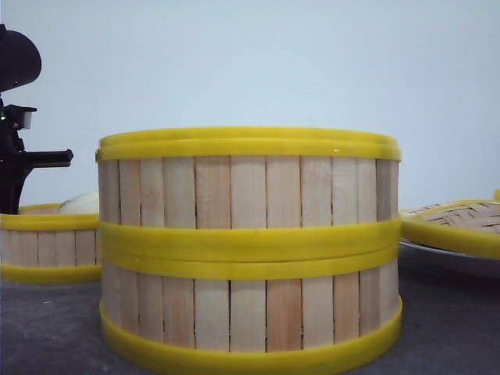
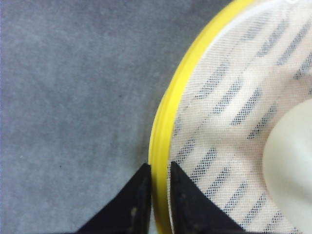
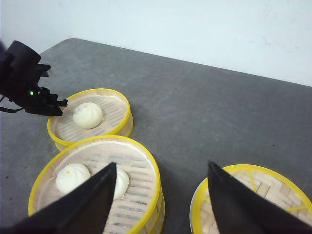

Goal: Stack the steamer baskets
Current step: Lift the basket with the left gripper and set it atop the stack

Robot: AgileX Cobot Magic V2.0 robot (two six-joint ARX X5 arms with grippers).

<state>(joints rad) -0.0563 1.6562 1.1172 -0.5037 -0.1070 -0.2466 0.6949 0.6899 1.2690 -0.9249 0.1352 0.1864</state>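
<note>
Two steamer baskets stand stacked at the middle, the upper basket [image 1: 248, 191] on the lower basket [image 1: 248, 312]. From above the stack [image 3: 97, 185] shows two white buns inside. The third basket [image 1: 47, 246] [image 3: 90, 119] sits alone at the left with one bun [image 2: 292, 161] on its mesh liner. My left gripper [image 2: 159, 168] [image 3: 59, 103] is shut on this basket's yellow rim [image 2: 168, 112], one finger outside the wall and one inside. High over the table, my right gripper [image 3: 162, 164] stands open and holds nothing.
A woven bamboo lid [image 1: 461, 219] [image 3: 258, 195] with a yellow rim lies on a white plate [image 1: 437, 254] at the right. The grey table [image 3: 195, 107] runs back to a white wall. The left arm [image 1: 16, 156] rises above the single basket.
</note>
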